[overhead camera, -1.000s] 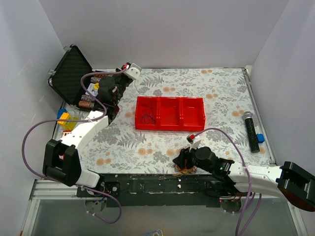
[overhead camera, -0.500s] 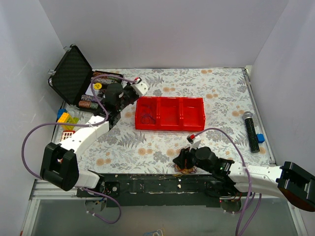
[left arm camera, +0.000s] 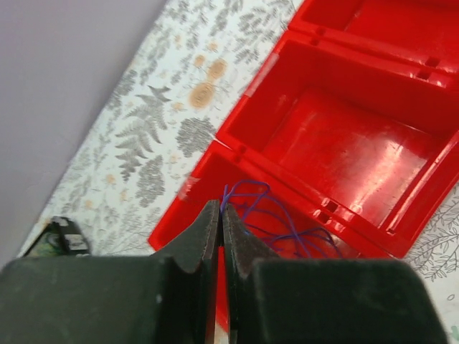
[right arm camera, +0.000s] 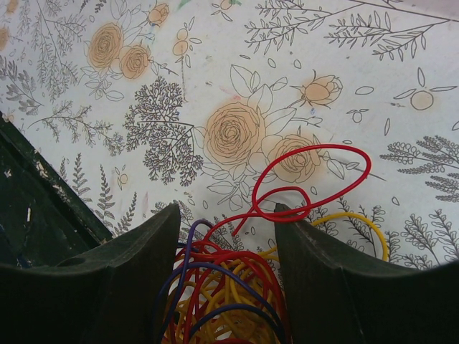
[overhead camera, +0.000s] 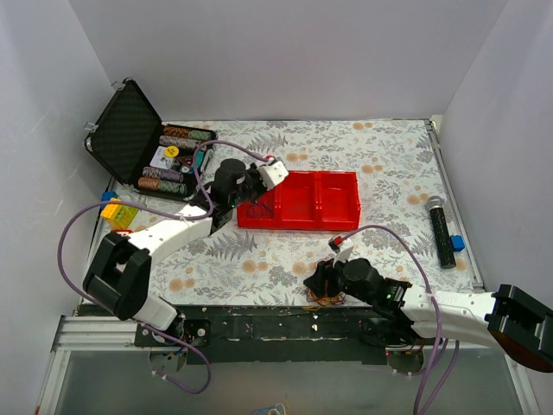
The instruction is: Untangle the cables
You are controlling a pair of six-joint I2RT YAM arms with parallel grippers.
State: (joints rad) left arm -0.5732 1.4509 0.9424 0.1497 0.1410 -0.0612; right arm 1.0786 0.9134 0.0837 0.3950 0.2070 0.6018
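Left gripper [left arm camera: 221,208] has swung off the poker-chip case [overhead camera: 138,147] since the earlier frame and now sits over the red three-compartment tray [overhead camera: 298,226]. I note no change at the right arm.

Nearest me, at 6 o'clock on the table edge, the right gripper [right arm camera: 228,215] stands astride the bunch of cables [right arm camera: 222,294]. Its fingers are well apart, and red, yellow and purple strands fill the gap against both inner faces. I judge this a loose hold, anchoring the bunch so single strands can be drawn out. One red loop [right arm camera: 315,179] springs free toward 1 o'clock.

Mid-table, the left gripper is fully closed, its tips above the tray's 9 o'clock compartment. A purple-blue strand [left arm camera: 272,215] lies coiled there. I cannot tell whether the tips pinch it or merely overlap it in view. The other two compartments are bare, presumably kept for the remaining colours.

Farthest, at 10 o'clock, the case lies open.
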